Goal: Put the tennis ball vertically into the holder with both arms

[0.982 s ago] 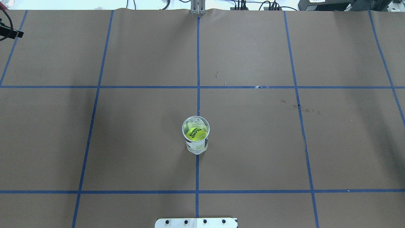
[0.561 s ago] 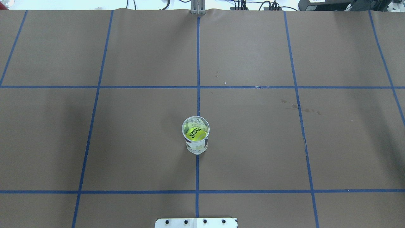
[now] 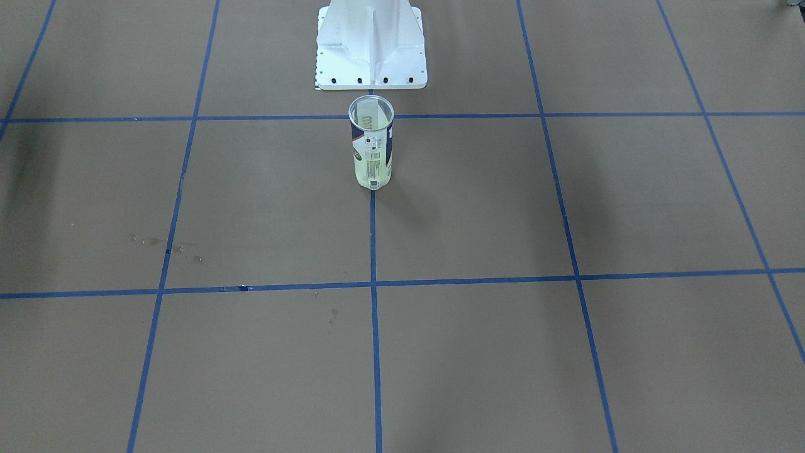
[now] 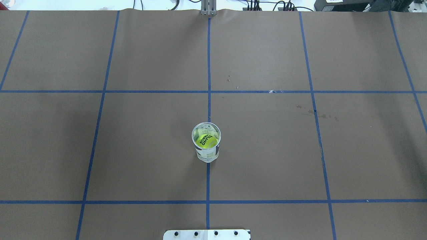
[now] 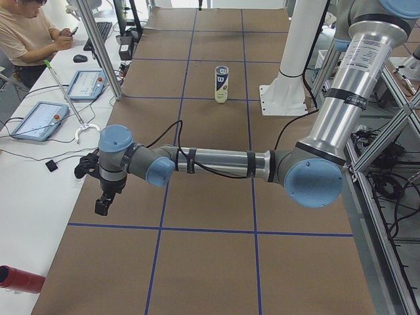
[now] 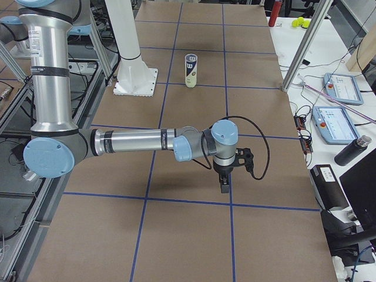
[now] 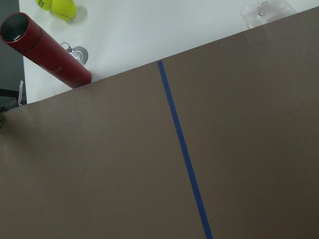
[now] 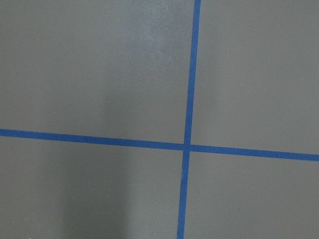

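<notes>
Cannot tell spread or closed for left hand [image 5: 101, 207] hanging near the left edge of the table [image 4: 267, 150] or right hand [image 6: 224, 187] near the right edge; well apart from both, upright by the robot-side edge's middle, holder [image 4: 207, 155] with tennis ball [image 4: 207, 140] inside.

Left arm [image 5: 216, 161] and right arm [image 6: 135, 141] outstretched

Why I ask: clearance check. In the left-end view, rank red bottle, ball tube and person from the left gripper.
From the left gripper:
1. Red bottle, view's bottom-left corner.
2. Ball tube, upright, centre.
3. Person, top-left corner.
</notes>
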